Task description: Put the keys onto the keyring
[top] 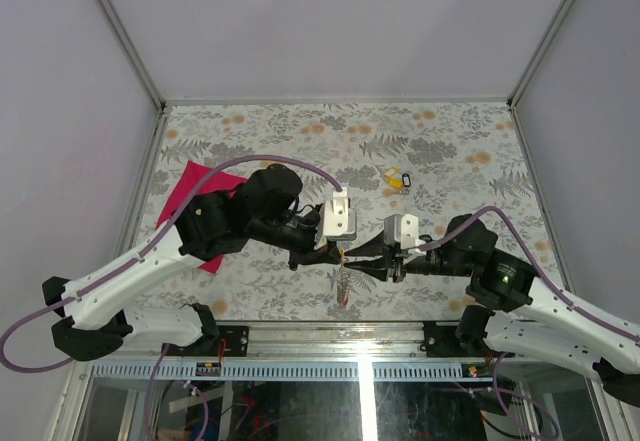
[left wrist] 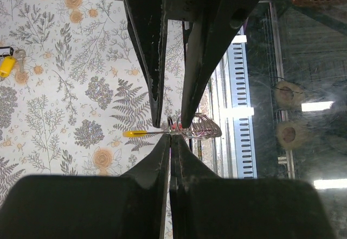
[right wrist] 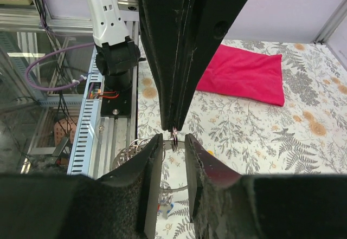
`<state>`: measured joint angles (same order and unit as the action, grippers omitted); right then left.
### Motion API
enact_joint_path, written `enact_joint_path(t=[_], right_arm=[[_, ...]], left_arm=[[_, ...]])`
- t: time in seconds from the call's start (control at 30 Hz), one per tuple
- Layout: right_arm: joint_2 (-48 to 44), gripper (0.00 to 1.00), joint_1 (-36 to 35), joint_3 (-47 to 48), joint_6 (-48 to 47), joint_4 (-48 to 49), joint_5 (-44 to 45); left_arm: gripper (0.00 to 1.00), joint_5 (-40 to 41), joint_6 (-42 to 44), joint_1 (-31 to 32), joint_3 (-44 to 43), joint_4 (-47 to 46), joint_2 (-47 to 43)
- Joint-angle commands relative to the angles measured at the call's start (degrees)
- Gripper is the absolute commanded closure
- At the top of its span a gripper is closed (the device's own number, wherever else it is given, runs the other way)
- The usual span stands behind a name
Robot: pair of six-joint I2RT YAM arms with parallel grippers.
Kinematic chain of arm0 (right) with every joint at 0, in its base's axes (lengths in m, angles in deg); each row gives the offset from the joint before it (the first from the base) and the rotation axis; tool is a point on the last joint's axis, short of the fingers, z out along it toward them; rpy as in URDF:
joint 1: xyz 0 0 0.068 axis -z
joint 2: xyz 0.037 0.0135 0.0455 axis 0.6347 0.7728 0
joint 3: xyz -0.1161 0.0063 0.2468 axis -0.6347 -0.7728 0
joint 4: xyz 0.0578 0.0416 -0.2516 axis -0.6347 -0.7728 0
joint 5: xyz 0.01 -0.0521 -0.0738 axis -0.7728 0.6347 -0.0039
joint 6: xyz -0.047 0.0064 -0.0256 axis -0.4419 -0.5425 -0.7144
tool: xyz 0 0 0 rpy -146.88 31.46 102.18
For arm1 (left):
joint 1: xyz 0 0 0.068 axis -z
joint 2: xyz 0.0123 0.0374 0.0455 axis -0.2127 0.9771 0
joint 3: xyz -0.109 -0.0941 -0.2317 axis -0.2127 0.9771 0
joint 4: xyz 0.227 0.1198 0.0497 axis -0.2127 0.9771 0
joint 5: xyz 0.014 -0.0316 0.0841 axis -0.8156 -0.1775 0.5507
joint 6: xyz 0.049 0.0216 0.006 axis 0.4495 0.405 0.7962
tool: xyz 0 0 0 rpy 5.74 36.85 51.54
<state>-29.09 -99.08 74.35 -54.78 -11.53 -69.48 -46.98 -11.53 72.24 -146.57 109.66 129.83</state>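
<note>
Keyring: thin grey wire wound in several loose loops, coiled and springy in look. It is held aloft at the near edge of the bench, close to the slotted metal rail.
Left hand: clenched. Its black tapered fingers meet in a tight seam and pinch the keyring at the spot where the yellow key joins it.
Yellow key: seen edge-on as a slim flat sliver with a glossy yellow plastic cap. It sticks out from the pinch on the side away from the coils.
Right hand: released partway. Its two matt black, rough-faced fingers stand either side of the left hand's tips with a clear gap between them; whether they touch the wire I cannot tell.
Hanging bits: small red and blue pieces low on a wire arc under the pinch, too blurred to name surely.
Loose keys: a small cluster lying flat on the bench, well beyond both hands. One has a yellow cap and one a dark cap.
Cloth: soft magenta-red fabric, roughly rectangular, lying flat at the left side and partly under the left arm.
Bench surface: a matt sheet printed with grey ferns and orange blossoms.
</note>
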Motion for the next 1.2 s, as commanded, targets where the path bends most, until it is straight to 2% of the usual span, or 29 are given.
enact_joint_path(t=[0.0, 0.3, 0.47, 0.53, 0.67, 0.8, 0.9, 1.0, 1.17], right_arm=[[0.48, 0.72, -0.26, 0.32, 0.06, 4.6, -1.28], [1.85, 0.78, -0.32, 0.81, -0.45, 3.56, -1.89], [2.31, 1.0, -0.31, 1.47, -0.43, 3.67, -2.52], [1.81, 1.0, -0.26, 1.21, -0.21, 4.94, -2.41], [-0.59, 1.0, -0.27, -0.02, -0.89, 8.34, -1.31], [-4.81, 1.0, -0.28, -3.97, -1.34, 16.85, -0.67], [-7.35, 1.0, -0.26, -6.88, -1.86, 23.18, -1.48], [-9.13, 1.0, -0.26, -9.3, -4.61, 27.62, -2.43], [-10.45, 1.0, -0.28, -9.59, -13.12, 26.92, -4.91]], left_arm=[[1.0, -0.07, 1.16, 0.26, -1.93, -1.05, -0.83], [1.0, -0.21, 1.2, 0.35, -1.84, -1.36, -1.56], [1.0, -0.15, 1.23, 0.36, -1.75, -1.59, -1.82], [0.99, -0.19, 1.14, 0.35, -1.7, -1.9, -1.97], [0.86, 0.01, 0.11, 0.3, 0.11, -5.35, -4.57], [0.82, 2.84, -2.8, 0.33, 5.67, -13.34, -10.6], [0.75, 4.44, -6.16, 0.35, 10.15, -19.81, -15.32], [0.69, 6.1, -9.9, 0.28, 13.75, -24.97, -18.53], [0.65, 7.16, -14.2, 0.27, 17.68, -29.7, -20.69]])
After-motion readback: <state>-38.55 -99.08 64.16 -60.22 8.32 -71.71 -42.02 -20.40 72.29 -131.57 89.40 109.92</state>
